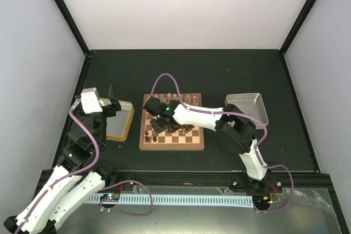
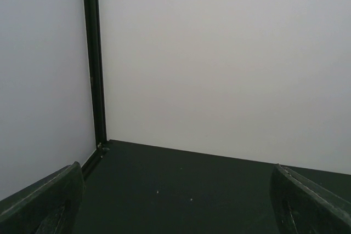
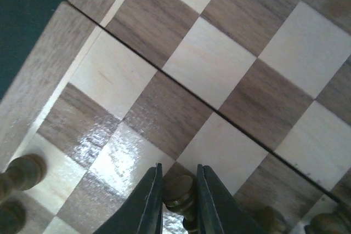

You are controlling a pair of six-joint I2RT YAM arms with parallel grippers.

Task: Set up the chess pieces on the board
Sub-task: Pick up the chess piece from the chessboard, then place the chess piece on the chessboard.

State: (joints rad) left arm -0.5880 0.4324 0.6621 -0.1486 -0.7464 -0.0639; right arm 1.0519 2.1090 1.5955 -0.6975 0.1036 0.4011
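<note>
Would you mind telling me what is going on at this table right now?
The right gripper is down over the chessboard, closed around the head of a dark chess piece a few squares in from the board's edge. Other dark pieces stand close by. The left gripper hangs open and empty, off the board.

White-and-black left arm (image 1: 82,184) folded up at elbow, w/ wrist raised & level; its black two-finger left gripper (image 2: 175,212) gapes wide. White right arm (image 1: 203,114) reaches leftward, wrist tipped down; black right gripper (image 3: 180,182) pinches a small dark brown wooden chess piece (image 3: 181,193) by the head.
</note>
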